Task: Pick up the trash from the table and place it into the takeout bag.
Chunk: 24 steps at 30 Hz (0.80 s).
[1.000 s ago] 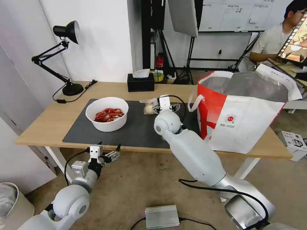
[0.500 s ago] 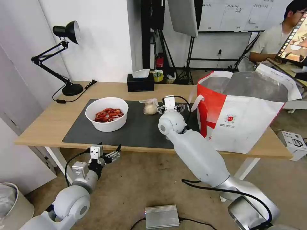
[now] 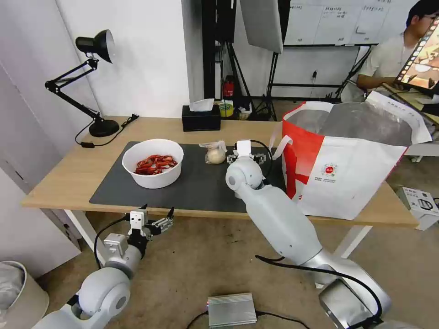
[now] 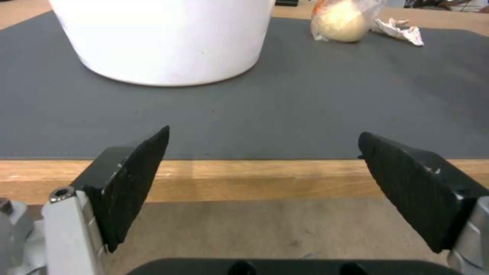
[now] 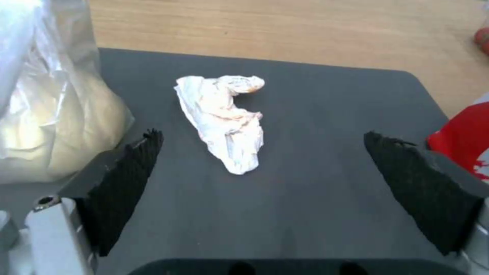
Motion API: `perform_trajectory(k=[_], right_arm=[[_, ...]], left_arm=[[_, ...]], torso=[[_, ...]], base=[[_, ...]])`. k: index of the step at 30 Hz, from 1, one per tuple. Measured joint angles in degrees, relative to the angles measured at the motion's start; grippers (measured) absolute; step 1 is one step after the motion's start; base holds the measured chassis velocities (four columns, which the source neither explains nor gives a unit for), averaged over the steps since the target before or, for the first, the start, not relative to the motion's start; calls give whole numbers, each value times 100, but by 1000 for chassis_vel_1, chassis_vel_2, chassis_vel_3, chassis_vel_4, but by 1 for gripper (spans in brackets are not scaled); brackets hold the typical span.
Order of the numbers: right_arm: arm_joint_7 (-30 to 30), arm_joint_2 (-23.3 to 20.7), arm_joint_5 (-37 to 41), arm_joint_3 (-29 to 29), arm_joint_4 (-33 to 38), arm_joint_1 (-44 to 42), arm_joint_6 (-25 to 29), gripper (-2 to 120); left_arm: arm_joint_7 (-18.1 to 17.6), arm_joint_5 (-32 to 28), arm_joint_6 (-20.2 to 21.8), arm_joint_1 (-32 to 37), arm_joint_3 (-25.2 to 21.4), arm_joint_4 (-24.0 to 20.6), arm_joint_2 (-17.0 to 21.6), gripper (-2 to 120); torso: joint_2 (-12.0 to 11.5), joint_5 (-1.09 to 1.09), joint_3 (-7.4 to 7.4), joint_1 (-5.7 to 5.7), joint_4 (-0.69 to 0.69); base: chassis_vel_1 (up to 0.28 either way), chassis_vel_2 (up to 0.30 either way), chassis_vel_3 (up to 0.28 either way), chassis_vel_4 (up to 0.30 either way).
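The right hand [image 5: 259, 198] is held wide open and empty over the dark mat, with the crumpled tissue [image 5: 227, 120] lying just ahead between its pads. The tissue is judged light, soft and easily crushed; it is best pinched across its thicker middle. The left hand [image 4: 259, 191], open and empty, is parked below the table [image 3: 59, 180] edge.

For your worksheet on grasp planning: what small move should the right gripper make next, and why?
Probably ease the right gripper forward and down onto the crumpled tissue. Its fingers stand open, the tissue lies free on the mat just ahead between them, and nothing is held.
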Motion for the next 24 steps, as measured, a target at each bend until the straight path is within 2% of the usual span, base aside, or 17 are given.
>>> perform_trajectory(k=[24], right_arm=[[43, 483, -58, 372, -1026, 399, 311, 100]], left_arm=[[63, 15, -15, 14, 37, 11, -4, 100]], torso=[[0, 0, 0, 0, 0]], base=[[0, 0, 0, 0]])
